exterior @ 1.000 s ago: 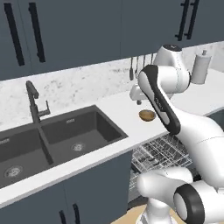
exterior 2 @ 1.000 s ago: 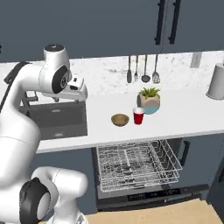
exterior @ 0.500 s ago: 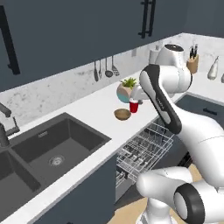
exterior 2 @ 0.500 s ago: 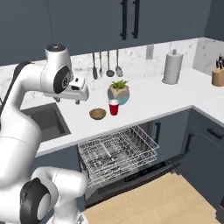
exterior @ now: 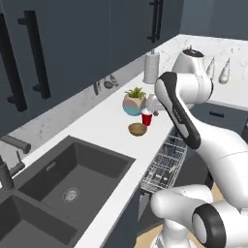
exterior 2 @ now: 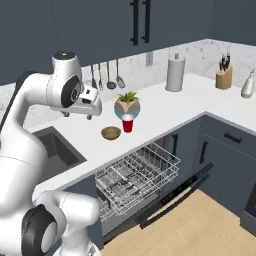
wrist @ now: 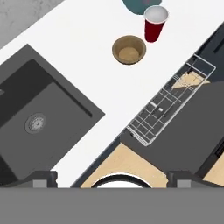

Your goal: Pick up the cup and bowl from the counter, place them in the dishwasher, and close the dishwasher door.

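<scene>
1. The base has driven on along the surface [exterior 2: 165,112], so both base views have slid sideways. That's camera travel, not the dishes moving!
2. The sink [exterior: 68,186] has swung from centre toward the near left edge.
3. Newly in sight on the right: a knife block [exterior 2: 223,77] and a bottle [exterior 2: 248,85] around the corner.
4. The pincer [exterior 2: 93,108] holds the same high pose over the surface.

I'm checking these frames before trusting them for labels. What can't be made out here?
- Plant pot: cut off by the hand view's top edge.
- Dishwasher door: seen edge-on in the right base view; its front and handle are hidden.
- Gripper: only the fingers' tips show in the hand view.
- Cup: the arm partly covers it in the left base view.
</scene>
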